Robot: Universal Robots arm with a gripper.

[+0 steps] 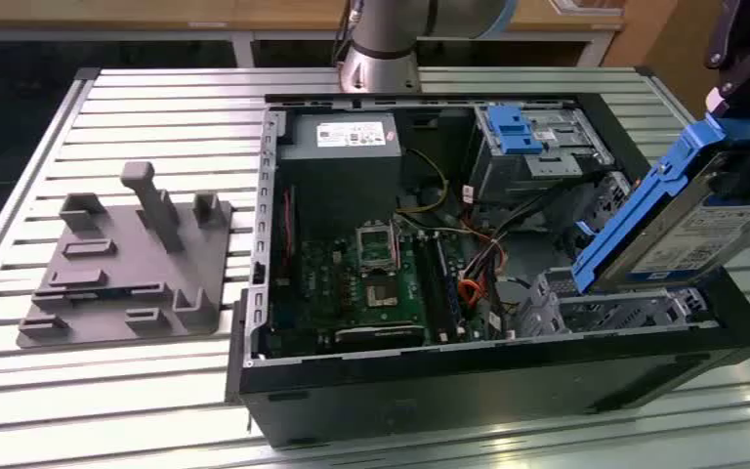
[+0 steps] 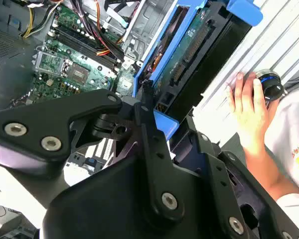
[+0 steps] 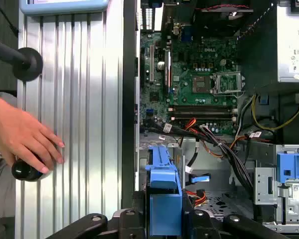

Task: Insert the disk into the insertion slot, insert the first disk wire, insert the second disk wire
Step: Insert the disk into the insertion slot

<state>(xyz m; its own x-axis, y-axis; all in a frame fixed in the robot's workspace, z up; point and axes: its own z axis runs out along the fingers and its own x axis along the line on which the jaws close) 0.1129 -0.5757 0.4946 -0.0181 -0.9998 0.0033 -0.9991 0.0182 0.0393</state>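
The disk (image 1: 690,233), a silver drive with a white label in a blue carrier (image 1: 646,210), hangs tilted above the front right corner of the open computer case (image 1: 479,371). My gripper (image 1: 746,161) is shut on it, holding its upper end. Just below its lower end sits the insertion slot (image 1: 625,313), a silver perforated cage. In the second wrist view the gripper (image 2: 154,107) clamps the blue-framed disk (image 2: 189,55), whose connector edge shows. In the first wrist view the carrier (image 3: 164,194) points toward the slot's metal floor (image 3: 217,203). Loose wires (image 3: 202,130) lie beside the cage.
A taller metal bay with a blue latch (image 1: 529,137) stands behind the slot. The motherboard (image 1: 382,283) and power supply (image 1: 343,142) occupy the case. A grey fixture (image 1: 128,264) lies at the exterior view's left. A person's hand (image 3: 25,142) rests on the slatted table (image 3: 84,99).
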